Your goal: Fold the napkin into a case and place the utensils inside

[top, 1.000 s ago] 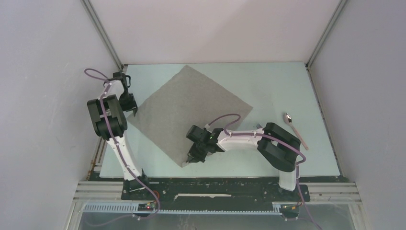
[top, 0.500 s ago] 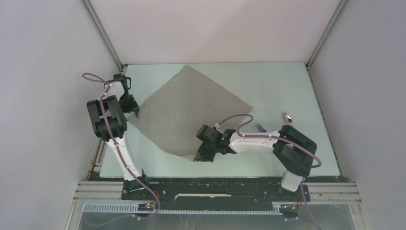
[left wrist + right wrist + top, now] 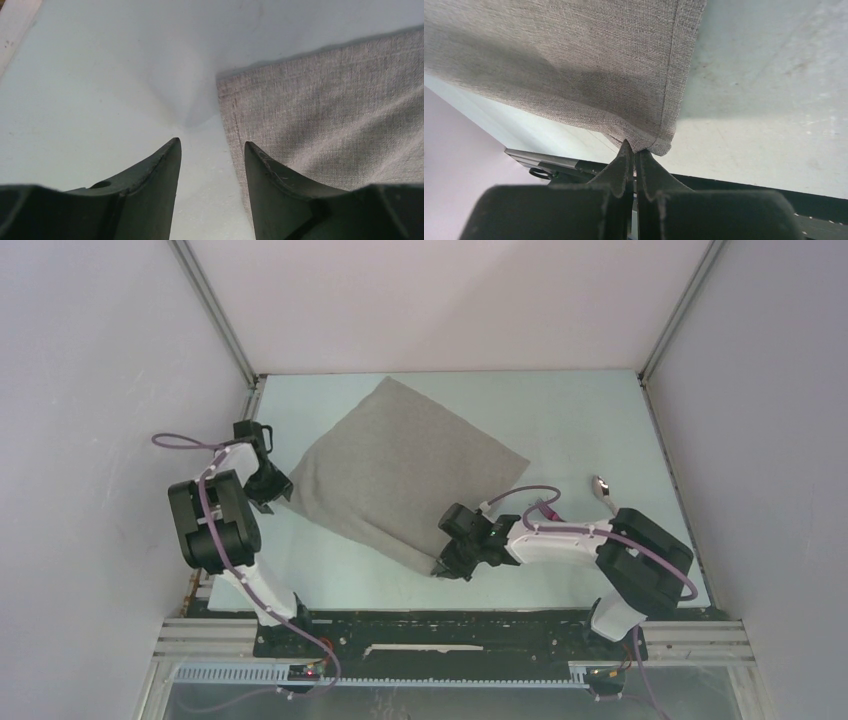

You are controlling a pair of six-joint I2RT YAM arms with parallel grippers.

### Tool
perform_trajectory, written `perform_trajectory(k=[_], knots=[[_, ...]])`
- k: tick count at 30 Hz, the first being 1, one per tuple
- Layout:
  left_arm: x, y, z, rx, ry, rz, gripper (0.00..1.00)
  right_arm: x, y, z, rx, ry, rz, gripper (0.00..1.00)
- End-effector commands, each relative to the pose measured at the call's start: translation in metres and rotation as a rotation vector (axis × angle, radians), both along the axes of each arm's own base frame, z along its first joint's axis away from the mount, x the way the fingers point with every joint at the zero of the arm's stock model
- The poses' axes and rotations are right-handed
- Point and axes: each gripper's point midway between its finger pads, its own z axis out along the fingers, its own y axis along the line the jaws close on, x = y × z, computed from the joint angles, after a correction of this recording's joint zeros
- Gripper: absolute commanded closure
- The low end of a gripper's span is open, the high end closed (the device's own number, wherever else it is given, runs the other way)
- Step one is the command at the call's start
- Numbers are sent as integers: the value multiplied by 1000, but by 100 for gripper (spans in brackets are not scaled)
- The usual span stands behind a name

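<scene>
The grey-beige napkin (image 3: 400, 465) lies spread on the table as a single sheet, and no case is in view. My right gripper (image 3: 441, 568) is shut on its near corner and holds it slightly raised; in the right wrist view the gripper (image 3: 634, 150) pinches the hemmed corner of the napkin (image 3: 574, 60). My left gripper (image 3: 270, 502) stands open just left of the cloth's left corner. In the left wrist view the gripper (image 3: 212, 145) has bare table between its fingers, and the napkin (image 3: 325, 110) edge runs under the right finger. Of the utensils, the spoon (image 3: 600, 486) and part of a pink-handled fork show behind my right arm.
The pale green table (image 3: 590, 420) is bounded by white walls at the back and sides. A black rail (image 3: 430, 625) runs along the near edge, close to my right gripper. The right arm's elbow (image 3: 640, 560) lies over the table's right part.
My right gripper has dragged the napkin's near corner to the right, but the far corner has stayed where it was. My left gripper has come nearer and followed the left corner.
</scene>
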Motion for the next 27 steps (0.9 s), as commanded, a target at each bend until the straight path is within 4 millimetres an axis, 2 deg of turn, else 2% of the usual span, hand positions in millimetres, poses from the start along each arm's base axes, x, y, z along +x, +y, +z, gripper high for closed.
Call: perform_trajectory(k=[1, 5, 9, 18, 25, 27], knots=[[24, 5, 22, -7, -164, 53, 44, 10, -7, 14, 27, -50, -50, 100], [26, 3, 16, -24, -147, 80, 44, 12, -5, 14, 38, -46, -52, 100], [32, 7, 9, -17, -119, 107, 50, 14, -4, 16, 49, -46, -56, 100], [38, 24, 2, 54, -19, 136, 46, 14, -3, 16, 53, -46, -53, 100], [31, 7, -6, -14, 14, 164, 47, 16, -2, 22, 69, -54, -60, 100], [32, 2, -12, -43, 1, 167, 52, 16, -4, 25, 72, -58, -66, 100]])
